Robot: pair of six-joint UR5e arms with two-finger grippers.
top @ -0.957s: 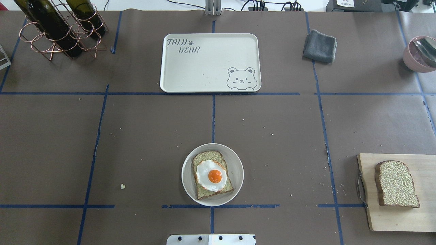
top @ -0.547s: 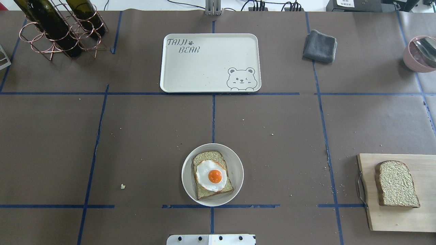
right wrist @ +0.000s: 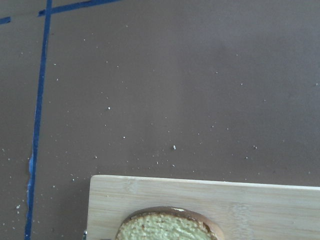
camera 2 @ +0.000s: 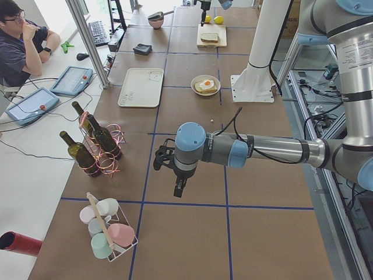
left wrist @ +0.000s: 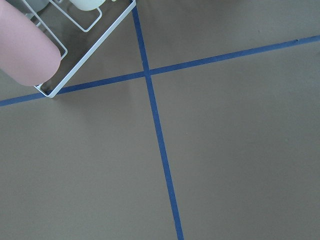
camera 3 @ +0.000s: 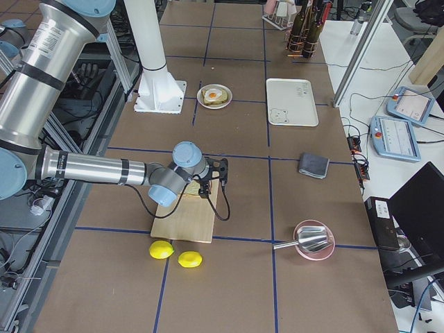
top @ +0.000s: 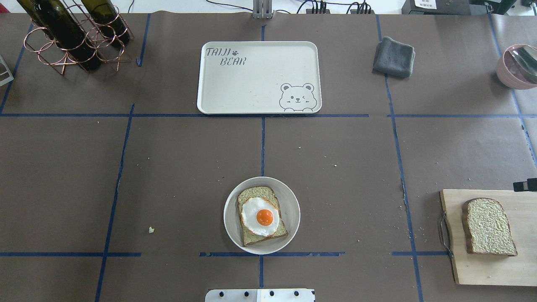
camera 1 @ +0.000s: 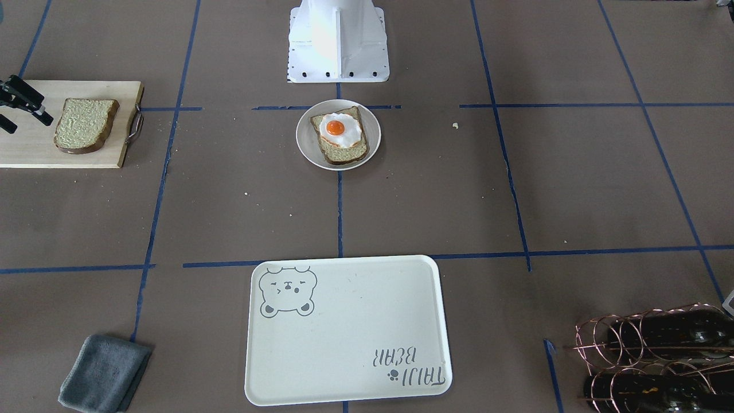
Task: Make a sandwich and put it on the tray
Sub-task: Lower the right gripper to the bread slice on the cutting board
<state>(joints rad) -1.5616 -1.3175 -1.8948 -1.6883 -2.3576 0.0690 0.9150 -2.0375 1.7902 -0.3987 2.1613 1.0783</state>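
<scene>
A bread slice topped with a fried egg (top: 262,216) lies on a small round white plate (top: 289,201) near the robot's base. The second bread slice (top: 488,226) lies on a pale wooden board (top: 482,268) at the right; its crust shows in the right wrist view (right wrist: 167,227). The cream tray (top: 251,84) with the bear drawing lies bare at the far middle. My right gripper (camera 1: 31,125) hovers open just beyond that slice, over the board's far edge. My left gripper (camera 2: 178,186) hangs over bare table far to the left; it is open.
A copper rack with wine bottles (top: 71,33) stands far left. A grey cloth (top: 393,56) and a pink bowl with a metal scoop (top: 518,67) are far right. Two lemons (camera 3: 161,250) lie beyond the board. A wire cup rack (left wrist: 30,55) is near the left gripper.
My right gripper has come into the overhead view at the right edge, by the board's far edge. Bread, egg, plate and tray have not moved.
</scene>
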